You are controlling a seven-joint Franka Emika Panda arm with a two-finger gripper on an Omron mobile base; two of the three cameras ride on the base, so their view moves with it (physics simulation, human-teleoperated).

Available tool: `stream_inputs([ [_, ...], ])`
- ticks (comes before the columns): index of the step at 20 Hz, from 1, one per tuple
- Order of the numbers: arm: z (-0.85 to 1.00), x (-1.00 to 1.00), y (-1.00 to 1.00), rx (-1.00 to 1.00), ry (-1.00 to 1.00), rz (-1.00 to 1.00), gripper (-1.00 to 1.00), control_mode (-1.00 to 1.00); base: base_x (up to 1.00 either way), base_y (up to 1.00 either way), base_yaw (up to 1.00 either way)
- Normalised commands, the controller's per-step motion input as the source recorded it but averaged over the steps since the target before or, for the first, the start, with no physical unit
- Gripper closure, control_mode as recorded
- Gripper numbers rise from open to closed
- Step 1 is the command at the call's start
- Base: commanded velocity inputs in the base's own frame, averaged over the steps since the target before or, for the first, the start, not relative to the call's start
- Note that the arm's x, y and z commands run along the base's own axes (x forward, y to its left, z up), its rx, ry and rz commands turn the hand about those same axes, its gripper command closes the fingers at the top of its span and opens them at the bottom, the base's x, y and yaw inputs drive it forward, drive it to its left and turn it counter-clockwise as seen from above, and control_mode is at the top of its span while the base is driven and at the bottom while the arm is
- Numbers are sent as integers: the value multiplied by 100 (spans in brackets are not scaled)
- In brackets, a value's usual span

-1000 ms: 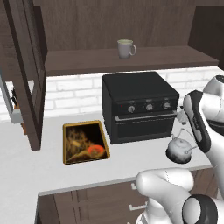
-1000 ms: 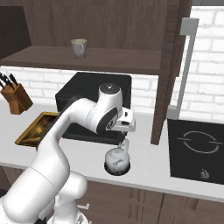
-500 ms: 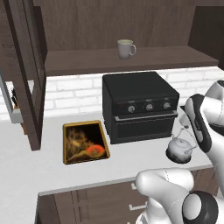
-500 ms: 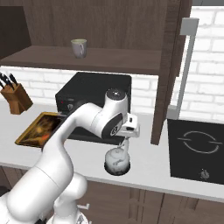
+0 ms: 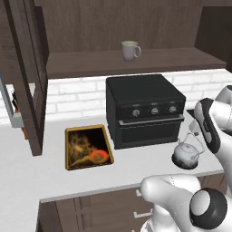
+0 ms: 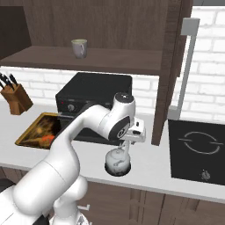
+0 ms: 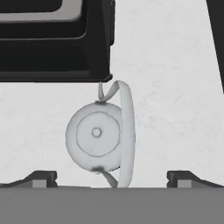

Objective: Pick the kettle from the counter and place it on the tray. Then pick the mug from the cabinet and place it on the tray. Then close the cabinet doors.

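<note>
While my hand (image 6: 124,151) hangs just above the kettle (image 6: 117,161), its fingers (image 7: 39,178) spread wide and holding nothing, the kettle sits on the counter (image 5: 27,167) right in front of the black oven (image 5: 145,108), well apart from the tray (image 5: 87,147) on the oven's far side. From the hand view the arched handle (image 7: 127,135) lies off to one side of the lid knob (image 7: 96,132) instead of midway between my fingers, so I judge the worst risk is closing on the rounded body or catching the handle at its edge; that smooth, silvery dome would likely slip or tip, and the short spout could knock the oven front. Coming down off-centre might also shove the kettle along the slick pale worktop. The handle is a thin flat band, the lid a set of shallow rings. The mug (image 5: 130,50) stands on the dark wood cabinet (image 5: 136,63) shelf, a plain matte cylinder, and the tray is flat with a raised golden rim
</note>
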Motion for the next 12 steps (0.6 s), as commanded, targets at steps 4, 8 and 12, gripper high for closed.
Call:
stream_inputs([
  [4,-15,8,-10,1,7,0,-100,-100,0,0,0],
  [8,-15,7,-3,1,6,0,-100,-100,0,0,0],
  [12,-31,7,0,0,2,0,-100,-100,0,0,0],
])
